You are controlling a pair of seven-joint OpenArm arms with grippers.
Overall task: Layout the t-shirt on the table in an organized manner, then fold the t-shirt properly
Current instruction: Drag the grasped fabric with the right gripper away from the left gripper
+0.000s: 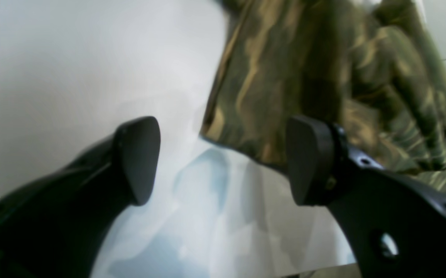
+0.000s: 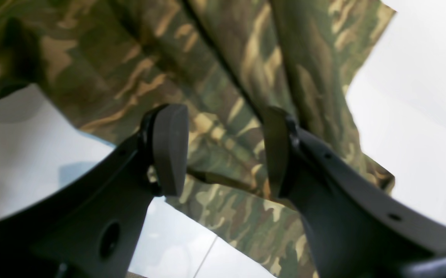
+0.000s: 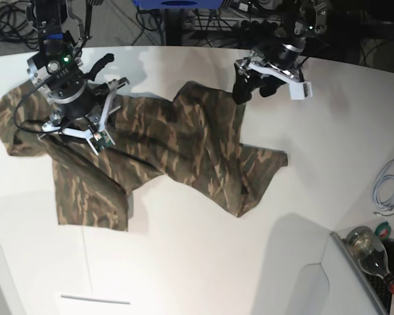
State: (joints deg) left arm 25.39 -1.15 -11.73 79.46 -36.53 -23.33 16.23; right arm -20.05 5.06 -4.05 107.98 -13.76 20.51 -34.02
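The camouflage t-shirt lies crumpled and spread across the left and middle of the white table. One part reaches the far left and a lower flap hangs toward the front. My left gripper is open with only bare table between its pads, and the shirt's edge sits just beyond its fingertips. In the base view it hovers at the shirt's upper right corner. My right gripper is open above wrinkled cloth, nothing pinched. Its arm stands over the shirt's left part.
A grey cable lies by the right edge. A bottle rests in a bin at the bottom right, behind a pale partition. Dark cables and equipment line the far side. A thin seam crosses the tabletop.
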